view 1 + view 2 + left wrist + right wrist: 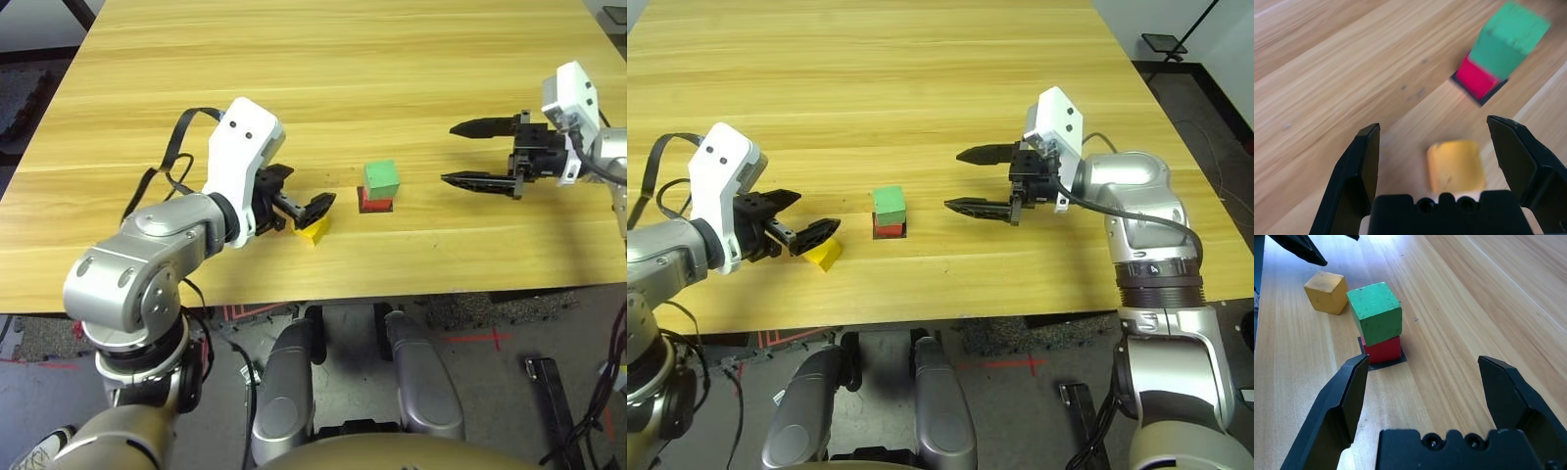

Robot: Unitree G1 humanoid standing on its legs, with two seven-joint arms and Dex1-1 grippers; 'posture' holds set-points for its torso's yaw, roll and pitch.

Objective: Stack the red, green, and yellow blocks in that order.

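Grippers both spread wide, empty; left gripper (1432, 142) hovers above yellow block (1455, 165); right gripper (482, 152) hangs apart.

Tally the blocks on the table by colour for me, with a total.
red block: 1
green block: 1
yellow block: 1
Total: 3

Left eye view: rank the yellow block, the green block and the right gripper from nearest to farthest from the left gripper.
1. yellow block: on the table right at the open left gripper, under its fingertips.
2. green block: mid-table, stacked on the red block.
3. right gripper: open, beyond the stack on the far side.
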